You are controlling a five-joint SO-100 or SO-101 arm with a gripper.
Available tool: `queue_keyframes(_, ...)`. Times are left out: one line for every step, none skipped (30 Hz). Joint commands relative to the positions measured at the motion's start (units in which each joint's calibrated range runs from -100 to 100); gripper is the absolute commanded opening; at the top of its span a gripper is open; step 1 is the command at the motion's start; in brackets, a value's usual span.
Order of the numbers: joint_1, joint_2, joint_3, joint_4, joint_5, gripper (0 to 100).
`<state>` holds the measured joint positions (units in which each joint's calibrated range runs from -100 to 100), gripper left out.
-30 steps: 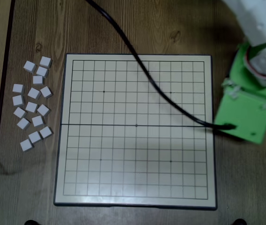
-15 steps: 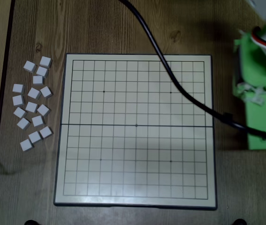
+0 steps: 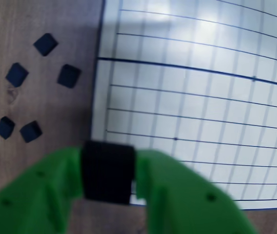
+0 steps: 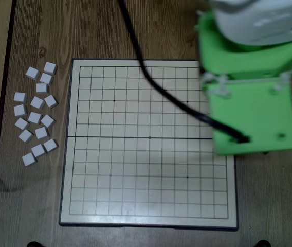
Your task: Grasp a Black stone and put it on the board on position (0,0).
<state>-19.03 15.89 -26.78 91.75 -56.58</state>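
Black stone [image 3: 107, 171] clamped in green pincer [image 3: 108, 175] over board [image 3: 187, 97] edge, five black stones [image 3: 69, 76] scattered on tabletop [image 3: 36, 97] beside, grid left bare.

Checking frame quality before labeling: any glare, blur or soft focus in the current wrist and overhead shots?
Wrist view: glare washes out the board near the top; the green gripper and its Black stone are soft, out of focus. Overhead view: the arm is motion-blurred; board grid and white blocks sharp.

White blocks [image 4: 35, 113] lie scattered on the wooden table [image 4: 110, 31], left of the grid in the overhead view; a black cable [image 4: 156, 85] trails across.
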Motion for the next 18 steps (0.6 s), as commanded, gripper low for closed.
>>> queue_keyframes(4.6, -5.8, -0.9, 1.2, 1.3, 6)
queue_keyframes(5.7, -5.3, -1.0, 1.5, 1.8, 6)
queue_keyframes(6.9, -4.7, -1.1, 1.5, 2.0, 6)
queue_keyframes(8.0, -4.1, -1.1, 1.5, 2.1, 6)
queue_keyframes(9.3, -3.3, -1.1, 1.2, 2.6, 6)
queue_keyframes(10.4, -2.7, -1.1, 0.7, 3.2, 6)
queue_keyframes(11.5, -2.1, -1.0, 0.2, 3.5, 6)
queue_keyframes(12.4, -1.6, -1.0, -0.1, 3.8, 6)
queue_keyframes(13.2, -1.2, -1.0, -0.5, 4.1, 6)
queue_keyframes(13.9, -0.8, -1.0, -0.7, 4.2, 6)
queue_keyframes(14.5, -0.5, -1.2, -0.8, 4.3, 6)
queue_keyframes(15.2, 0.0, -1.3, -0.8, 4.6, 6)
queue_keyframes(15.7, 0.5, -1.6, -0.9, 4.6, 6)
queue_keyframes(16.3, 1.0, -1.8, -1.0, 4.7, 6)
queue_keyframes(16.7, 1.6, -2.0, -1.2, 4.9, 6)
queue_keyframes(17.1, 2.1, -2.2, -1.4, 5.0, 6)
queue_keyframes(17.4, 2.6, -2.2, -1.8, 5.2, 6)
queue_keyframes(17.8, 3.1, -2.2, -2.3, 5.4, 6)
